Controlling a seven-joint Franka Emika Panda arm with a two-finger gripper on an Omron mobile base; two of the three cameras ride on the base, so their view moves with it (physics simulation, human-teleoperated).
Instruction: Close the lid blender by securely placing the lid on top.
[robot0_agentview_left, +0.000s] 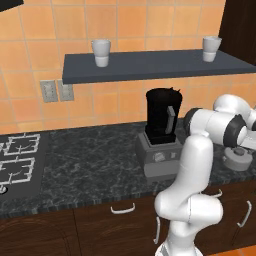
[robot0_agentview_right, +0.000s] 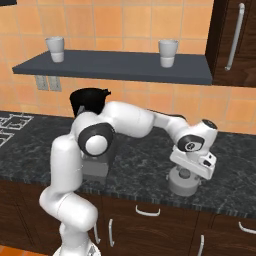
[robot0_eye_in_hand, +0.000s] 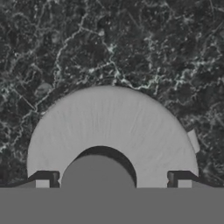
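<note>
Left base view: one blender (robot0_agentview_left: 161, 131) stands uncapped on the dark counter (robot0_agentview_left: 90, 165); one lid (robot0_agentview_left: 238, 158) lies to its right, partly behind the arm. Two white cups (robot0_agentview_left: 101, 52) sit on the shelf (robot0_agentview_left: 150, 65).

Right base view: gripper (robot0_agentview_right: 186, 176) directly over the lid (robot0_agentview_right: 183, 184).

Hand view: fingertips (robot0_eye_in_hand: 43, 180) spread wide, flanking the knob (robot0_eye_in_hand: 97, 173); nothing gripped.

We find the blender (robot0_agentview_left: 161, 131) standing on the counter (robot0_agentview_left: 95, 160), before the tiled wall and beneath the shelf (robot0_agentview_left: 150, 65). The lid (robot0_agentview_right: 183, 183) lies on the counter well to the blender's right, near the front edge. Two cups (robot0_agentview_left: 101, 52) stand on the shelf, well apart. The stove (robot0_agentview_left: 17, 160) lies far left.
</note>
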